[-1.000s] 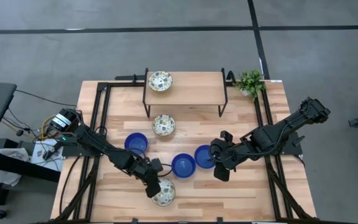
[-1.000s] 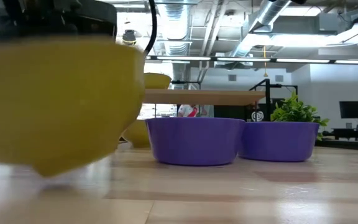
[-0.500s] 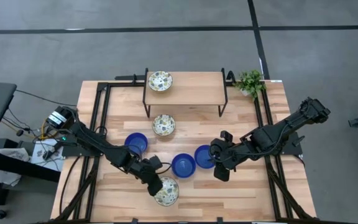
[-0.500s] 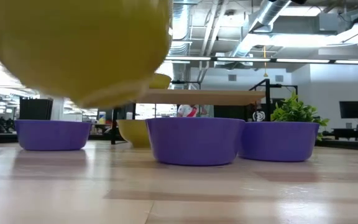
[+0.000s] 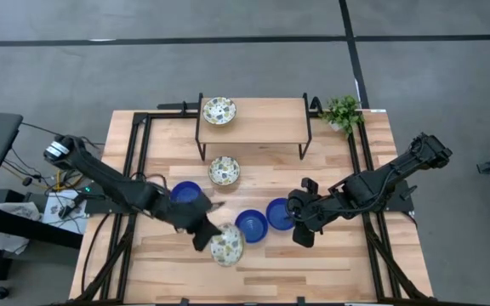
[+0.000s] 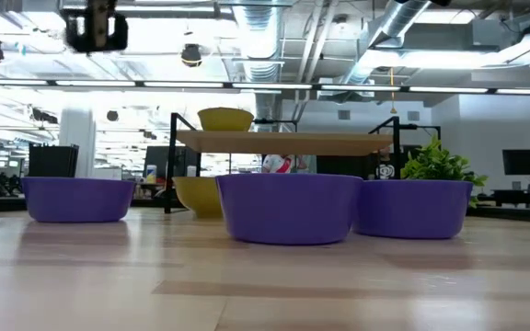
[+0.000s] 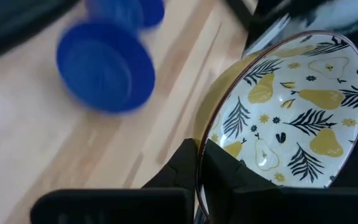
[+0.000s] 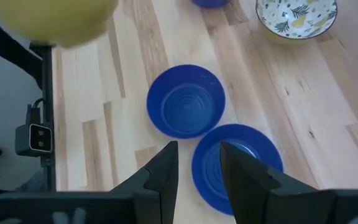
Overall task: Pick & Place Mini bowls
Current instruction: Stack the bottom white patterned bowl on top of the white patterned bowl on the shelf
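Observation:
My left gripper [image 5: 209,236] is shut on a cream bowl with a yellow pear and leaf pattern [image 5: 227,246], held up over the near middle of the table. Three blue bowls [image 5: 185,195] [image 5: 251,226] [image 5: 279,212] rest on their bases on the table. Another patterned bowl [image 5: 224,170] stands in front of a small wooden shelf, and a third [image 5: 219,110] stands on that shelf. My right gripper [image 8: 194,171] is open, hovering by the right-hand blue bowl [image 8: 238,165]. The low view does not show the held bowl. My left gripper pinches the patterned bowl's rim [image 7: 199,163], one finger inside the bowl [image 7: 219,177] and one outside against its yellow wall. The fingers reach in slanting down from the table's left. The bowl is lifted clear of the table, its opening facing up.
A green leafy plant [image 5: 343,112] stands at the far right corner. The wooden shelf [image 5: 266,119] on black legs spans the far middle. Black rails [image 5: 139,161] run along the table's left and right sides. Bare wood lies near the front edge [image 5: 313,272].
My left gripper has risen with the patterned bowl and moved slightly toward the far edge. The bowl, low at the near edge a second ago, has lifted clear and out of the low view's top. The right arm has kept still.

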